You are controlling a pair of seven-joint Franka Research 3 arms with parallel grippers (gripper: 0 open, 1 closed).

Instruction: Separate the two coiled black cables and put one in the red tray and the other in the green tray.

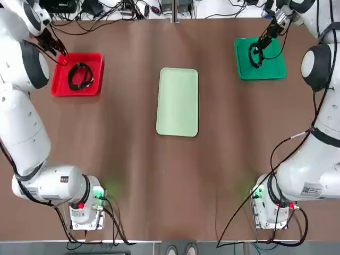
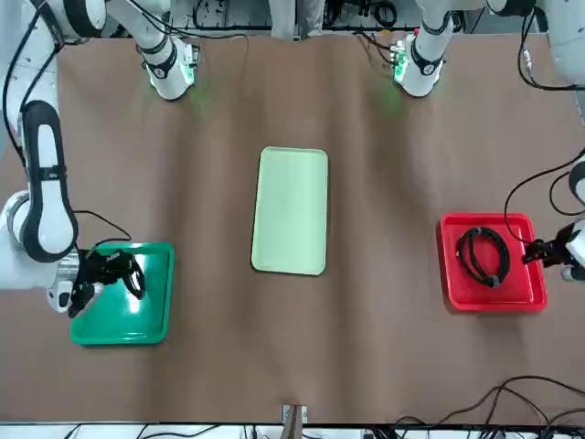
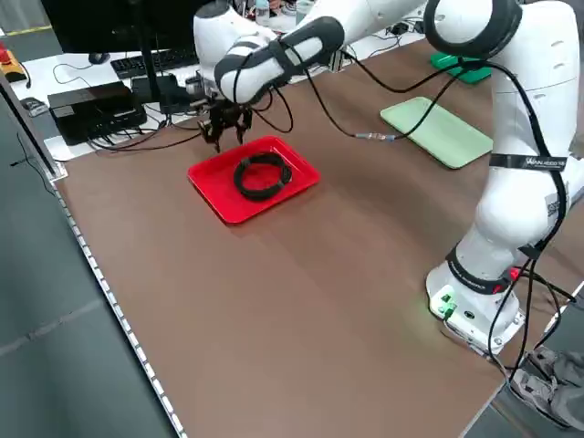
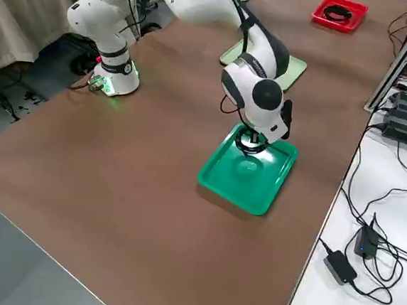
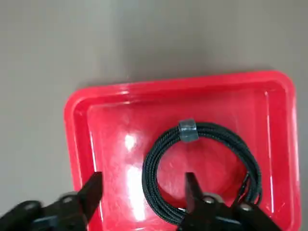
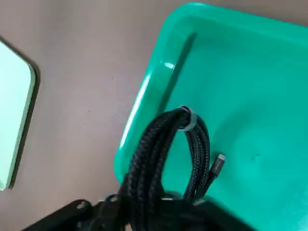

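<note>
My left gripper stands open, holding nothing, with one coiled cable lying in the red tray beneath it; my right gripper has the other coil between its fingers, above the green tray

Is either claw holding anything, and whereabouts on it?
The right claw seems to hold a coiled black cable by the side of its loop, opposite the band. The left claw holds nothing.
</note>
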